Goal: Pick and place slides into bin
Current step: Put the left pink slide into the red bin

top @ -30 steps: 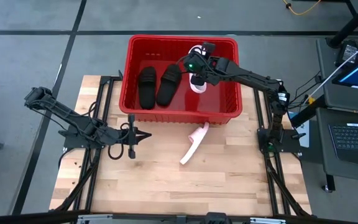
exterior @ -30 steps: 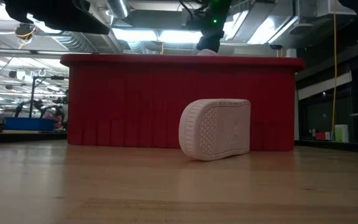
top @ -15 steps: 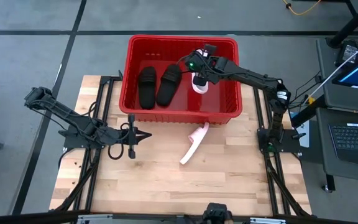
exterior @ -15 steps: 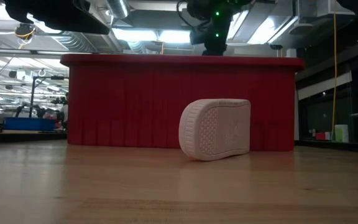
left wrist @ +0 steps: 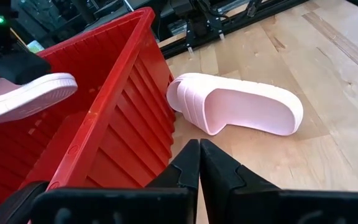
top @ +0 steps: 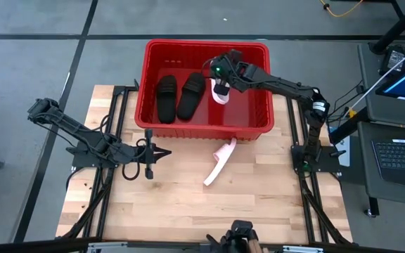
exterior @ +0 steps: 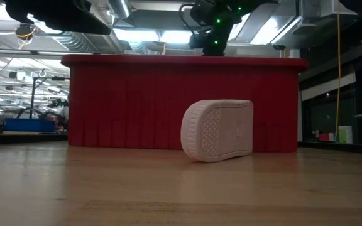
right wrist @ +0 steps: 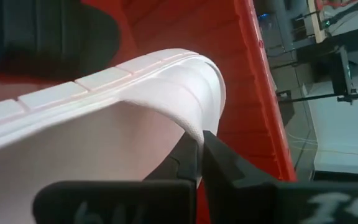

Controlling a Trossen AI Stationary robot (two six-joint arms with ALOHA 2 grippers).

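Observation:
The red bin stands at the table's far side with two black slides lying side by side on its floor. My right gripper reaches into the bin from the right and is shut on a pale pink slide, whose sole shows in the left wrist view. The other pink slide stands on its long side edge on the table, sole toward the near edge, one end at the bin's near wall. My left gripper waits shut at the table's left. My right gripper pinches the edge of the pink slide's wide strap between its two fingers. The fingers come slanting down from the table's right side. The slide hangs inside the bin beside the black pair, its sole roughly level; I cannot tell whether it touches the floor.
The bin's right half has bare floor. Bare wooden table lies in front of the bin. A desk with a laptop stands beyond the table's right edge. Dark frame rails run along both sides.
My right gripper has gone down into the bin and a little toward the table's left with the pink slide; the slide showed above the bin's rim in the low view and has now sunk behind it. The gripper has stayed shut.

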